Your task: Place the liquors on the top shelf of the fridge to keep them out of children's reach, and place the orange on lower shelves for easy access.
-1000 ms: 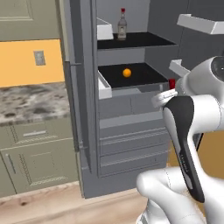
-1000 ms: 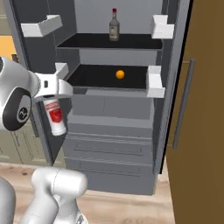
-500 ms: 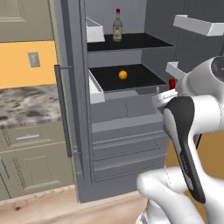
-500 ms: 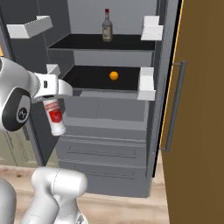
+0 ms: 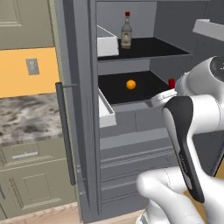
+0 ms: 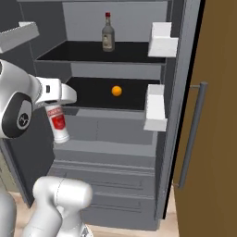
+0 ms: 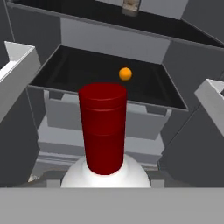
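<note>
Fridge (image 6: pixel 180 69) nearer after the base's advance; tool (image 6: pixel 55 109) clamped around a red-capped liquor bottle (image 6: pixel 59 126).

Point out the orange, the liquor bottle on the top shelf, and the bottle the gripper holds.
orange (image 6: pixel 116 91), right base view, its centre.
liquor bottle on the top shelf (image 6: pixel 108 39), right base view, its body.
held liquor bottle (image 6: pixel 59 124), right base view, its red-printed label.

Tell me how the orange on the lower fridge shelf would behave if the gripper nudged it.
The orange looks like a smooth ball resting alone on the flat black shelf, so a nudge would probably send it rolling. Nothing stands beside it to stop it, so it might run toward the back wall or the front edge. Its small size suggests it is light and easily displaced.
</note>
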